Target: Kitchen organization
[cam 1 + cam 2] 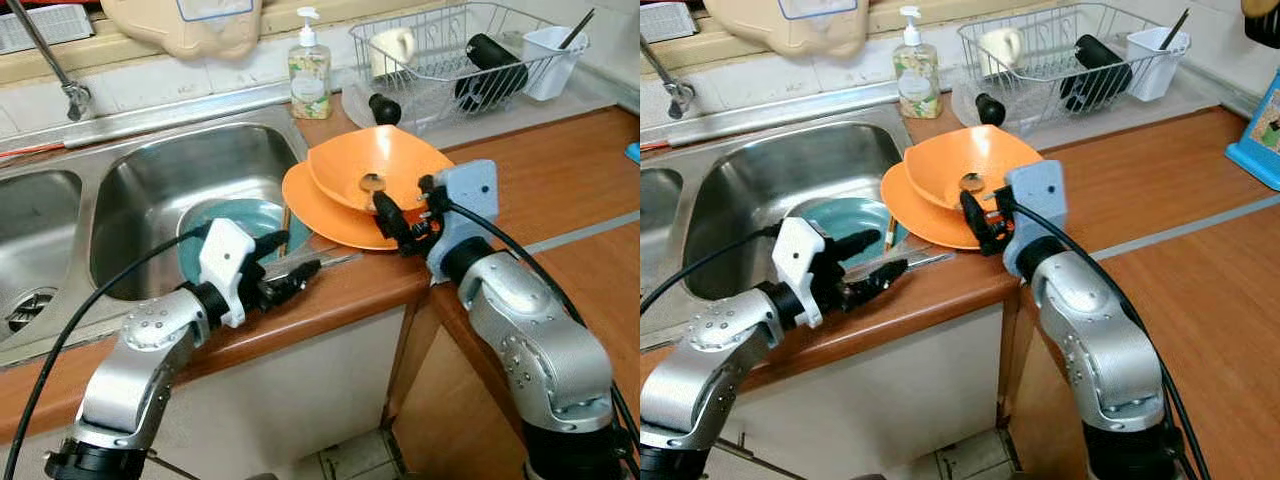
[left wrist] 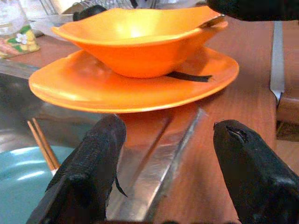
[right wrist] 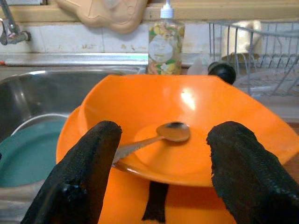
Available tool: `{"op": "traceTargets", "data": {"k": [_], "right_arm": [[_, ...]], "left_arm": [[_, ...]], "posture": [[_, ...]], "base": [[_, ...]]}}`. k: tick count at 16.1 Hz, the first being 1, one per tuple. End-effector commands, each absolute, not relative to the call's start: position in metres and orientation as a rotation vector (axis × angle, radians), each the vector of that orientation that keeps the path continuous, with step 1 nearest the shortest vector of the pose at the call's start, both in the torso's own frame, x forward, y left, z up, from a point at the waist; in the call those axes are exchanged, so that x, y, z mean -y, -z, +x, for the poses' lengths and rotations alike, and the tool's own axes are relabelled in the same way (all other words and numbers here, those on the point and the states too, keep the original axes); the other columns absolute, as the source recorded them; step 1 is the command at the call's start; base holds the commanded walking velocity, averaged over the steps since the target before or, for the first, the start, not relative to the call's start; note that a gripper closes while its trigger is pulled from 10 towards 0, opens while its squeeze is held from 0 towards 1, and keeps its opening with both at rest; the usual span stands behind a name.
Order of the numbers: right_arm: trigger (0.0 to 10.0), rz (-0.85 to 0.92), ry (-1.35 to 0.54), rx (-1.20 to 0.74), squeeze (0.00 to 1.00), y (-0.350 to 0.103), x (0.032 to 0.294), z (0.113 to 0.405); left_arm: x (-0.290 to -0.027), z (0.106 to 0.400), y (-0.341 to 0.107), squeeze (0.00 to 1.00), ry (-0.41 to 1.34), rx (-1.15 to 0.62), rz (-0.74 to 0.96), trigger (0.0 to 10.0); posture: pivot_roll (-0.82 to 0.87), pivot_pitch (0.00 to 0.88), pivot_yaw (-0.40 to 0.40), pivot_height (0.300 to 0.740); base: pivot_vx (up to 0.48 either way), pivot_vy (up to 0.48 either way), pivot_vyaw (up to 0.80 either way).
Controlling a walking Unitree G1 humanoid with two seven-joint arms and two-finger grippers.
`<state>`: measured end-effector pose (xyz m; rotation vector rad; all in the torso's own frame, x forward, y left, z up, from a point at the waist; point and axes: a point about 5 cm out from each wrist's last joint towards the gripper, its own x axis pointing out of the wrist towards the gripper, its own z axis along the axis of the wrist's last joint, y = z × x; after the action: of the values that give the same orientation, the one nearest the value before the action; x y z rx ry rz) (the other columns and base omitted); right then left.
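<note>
A wooden table [image 1: 560, 190] runs beside a double steel sink [image 1: 150, 190], with a pale tiled ledge behind. On the table's corner, next to the sink's rim, sits an orange plate [image 1: 320, 215] with an orange bowl [image 1: 385, 165] tilted on top; a metal spoon [image 3: 159, 136] lies in the bowl, its handle over the near rim. A teal plate [image 1: 240, 225] and a pair of chopsticks [image 2: 43, 145] rest in the right-hand basin. Against the back stand a soap bottle [image 1: 309, 72] and a wire dish rack [image 1: 450, 60] holding a mug [image 1: 392, 48], a dark bottle [image 1: 490, 70] and a white cutlery cup [image 1: 552, 55]. A tap [image 1: 50, 55] rises over the left basin.

The right gripper [image 1: 398, 215] is at the bowl's near edge, fingers apart on either side of the spoon handle, gripping nothing. The left gripper [image 1: 288, 278] hovers over the sink's front rim just short of the plate, fingers spread and empty
</note>
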<state>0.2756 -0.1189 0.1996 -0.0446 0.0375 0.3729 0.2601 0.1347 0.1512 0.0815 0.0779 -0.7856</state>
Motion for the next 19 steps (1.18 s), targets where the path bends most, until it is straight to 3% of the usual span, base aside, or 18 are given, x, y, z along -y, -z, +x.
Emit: {"op": "traceTargets", "data": {"k": [1, 12, 19], "right_arm": [[10.0, -0.055, -0.357, -0.043, 0.0, -0.199, 0.126, 0.275], [10.0, -0.076, -0.51, 0.02, 0.0, -0.206, 0.095, 0.271], [10.0, -0.059, -0.371, -0.036, 0.0, -0.197, 0.113, 0.284]], "left_arm": [[-0.135, 0.258, -0.154, 0.0, 0.79, -0.077, 0.101, 10.0], [-0.129, 0.256, -0.154, 0.0, 0.823, -0.084, 0.095, 10.0], [-0.13, 0.255, -0.155, 0.0, 0.808, -0.083, 0.107, 10.0]], "posture": [[-0.03, 0.0, 0.127, 0.74], [-0.02, 0.0, 0.125, 0.74], [-0.01, 0.0, 0.116, 0.74]], "base": [[0.0, 0.0, 0.0], [0.0, 0.0, 0.0], [0.0, 0.0, 0.0]]}}
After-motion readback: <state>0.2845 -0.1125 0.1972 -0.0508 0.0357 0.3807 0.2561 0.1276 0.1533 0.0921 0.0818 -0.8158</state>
